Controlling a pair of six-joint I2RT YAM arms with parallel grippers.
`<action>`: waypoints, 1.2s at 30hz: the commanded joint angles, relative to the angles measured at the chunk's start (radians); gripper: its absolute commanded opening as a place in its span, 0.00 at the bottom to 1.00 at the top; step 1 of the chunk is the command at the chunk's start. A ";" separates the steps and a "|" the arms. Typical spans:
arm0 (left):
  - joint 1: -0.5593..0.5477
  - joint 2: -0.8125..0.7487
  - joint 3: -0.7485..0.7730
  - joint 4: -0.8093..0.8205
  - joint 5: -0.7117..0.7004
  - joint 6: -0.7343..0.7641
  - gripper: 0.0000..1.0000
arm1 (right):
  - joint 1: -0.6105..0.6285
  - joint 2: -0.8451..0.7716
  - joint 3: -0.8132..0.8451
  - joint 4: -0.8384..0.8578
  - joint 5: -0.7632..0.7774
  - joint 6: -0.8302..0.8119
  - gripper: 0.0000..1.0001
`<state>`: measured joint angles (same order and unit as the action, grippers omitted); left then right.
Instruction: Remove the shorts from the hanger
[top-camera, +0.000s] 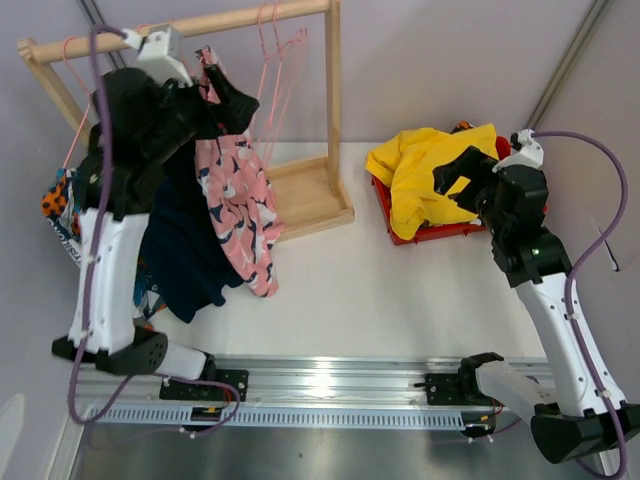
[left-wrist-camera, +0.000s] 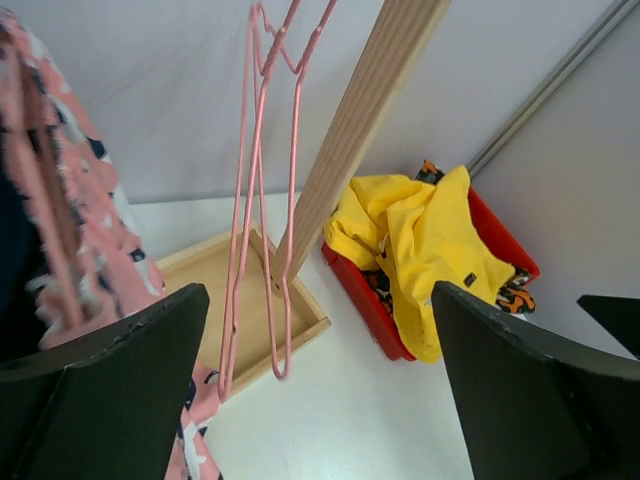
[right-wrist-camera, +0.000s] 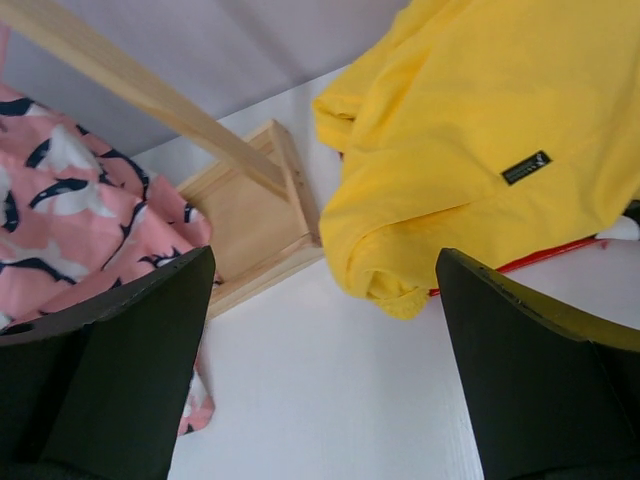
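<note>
We log: pink patterned shorts (top-camera: 238, 200) hang midway along wooden rack (top-camera: 200, 24), long axis dropping nearward | left gripper (left-wrist-camera: 320, 300) spread, nearer, shorts just beside it | right gripper (right-wrist-camera: 325, 265) spread over yellow shorts (right-wrist-camera: 480, 130), red bin (top-camera: 450, 231).

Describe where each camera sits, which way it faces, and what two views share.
Top external: above and behind the bases, looking down on the table; left arm and right arm show.
Left wrist: at the wooden rack, facing the pink hangers; open left gripper frames it.
Right wrist: high by the red bin, facing the rack base; open right gripper frames it.
All share the yellow shorts.
</note>
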<state>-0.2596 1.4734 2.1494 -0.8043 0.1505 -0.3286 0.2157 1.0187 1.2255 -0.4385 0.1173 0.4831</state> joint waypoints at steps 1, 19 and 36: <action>-0.004 -0.168 -0.039 -0.035 -0.080 0.046 0.99 | 0.054 -0.042 0.009 -0.003 -0.015 0.035 0.99; 0.086 0.031 0.072 -0.073 -0.263 0.137 0.99 | 0.163 -0.071 -0.041 -0.039 0.081 0.008 1.00; 0.151 0.120 0.033 0.010 -0.207 0.118 0.83 | 0.160 -0.072 -0.106 -0.023 0.096 -0.012 0.99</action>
<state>-0.1238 1.5951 2.1731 -0.8421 -0.0898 -0.2111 0.3756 0.9493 1.1313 -0.4923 0.1963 0.4767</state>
